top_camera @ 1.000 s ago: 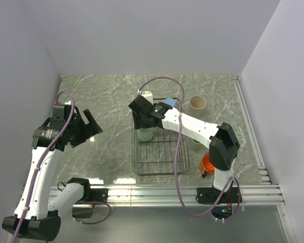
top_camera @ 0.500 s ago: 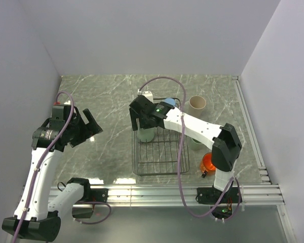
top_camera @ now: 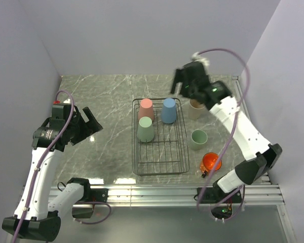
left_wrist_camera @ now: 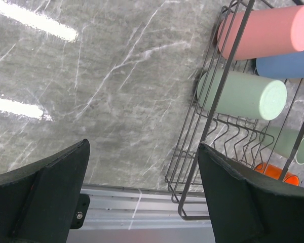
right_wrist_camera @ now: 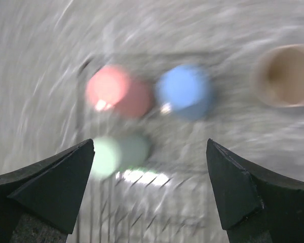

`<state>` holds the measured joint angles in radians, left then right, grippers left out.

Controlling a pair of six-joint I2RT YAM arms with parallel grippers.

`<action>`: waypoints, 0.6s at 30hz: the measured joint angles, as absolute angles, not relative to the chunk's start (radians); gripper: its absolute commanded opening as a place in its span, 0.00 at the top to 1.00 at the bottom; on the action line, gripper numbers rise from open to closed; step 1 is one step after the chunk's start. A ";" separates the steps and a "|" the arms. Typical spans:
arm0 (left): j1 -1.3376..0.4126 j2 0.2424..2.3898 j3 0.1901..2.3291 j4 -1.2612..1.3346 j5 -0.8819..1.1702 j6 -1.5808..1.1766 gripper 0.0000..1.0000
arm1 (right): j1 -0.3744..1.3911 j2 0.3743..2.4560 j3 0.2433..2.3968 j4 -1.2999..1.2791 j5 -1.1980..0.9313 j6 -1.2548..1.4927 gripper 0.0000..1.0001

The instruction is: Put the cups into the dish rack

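Note:
The black wire dish rack [top_camera: 178,164] stands mid-table. Three tumblers stand upside down in its far end: salmon-pink [top_camera: 146,107], blue [top_camera: 168,110] and pale green [top_camera: 146,130]. The beige tumbler [top_camera: 195,108], a shorter pale green cup [top_camera: 198,139] and the orange mug [top_camera: 211,162] stand on the table right of the rack. My right gripper [top_camera: 178,87] is open and empty, high above the rack's far right corner. Its blurred view shows the pink [right_wrist_camera: 116,91], blue [right_wrist_camera: 185,91], green [right_wrist_camera: 119,152] and beige [right_wrist_camera: 283,76] cups below. My left gripper [top_camera: 91,126] is open and empty, left of the rack.
The left wrist view shows the rack's near left corner [left_wrist_camera: 190,197], the metal rail at the table's front edge [left_wrist_camera: 137,205], and the pink [left_wrist_camera: 263,33] and green [left_wrist_camera: 240,93] tumblers. Walls close in on the left, back and right.
My right gripper has let go of the pale green tumbler in the rack and swung up and to the far right. The left arm has not moved.

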<state>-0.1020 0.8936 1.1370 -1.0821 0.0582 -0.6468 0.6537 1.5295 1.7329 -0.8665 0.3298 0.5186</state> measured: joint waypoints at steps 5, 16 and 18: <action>-0.102 0.895 1.132 -1.059 0.064 -0.647 0.07 | 0.339 1.542 1.726 -0.878 0.311 0.519 0.02; -0.102 0.892 1.084 -1.029 0.081 -0.652 0.07 | 0.098 1.759 1.787 -0.950 0.219 0.519 0.06; -0.102 0.894 1.083 -1.027 0.082 -0.652 0.07 | 0.098 1.782 1.782 -0.947 0.203 0.519 0.06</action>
<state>-0.1020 0.8936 1.0828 -1.0267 0.0822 -0.6521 0.0982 1.7824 1.7817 -0.9466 0.2028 0.5186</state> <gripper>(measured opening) 0.930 0.945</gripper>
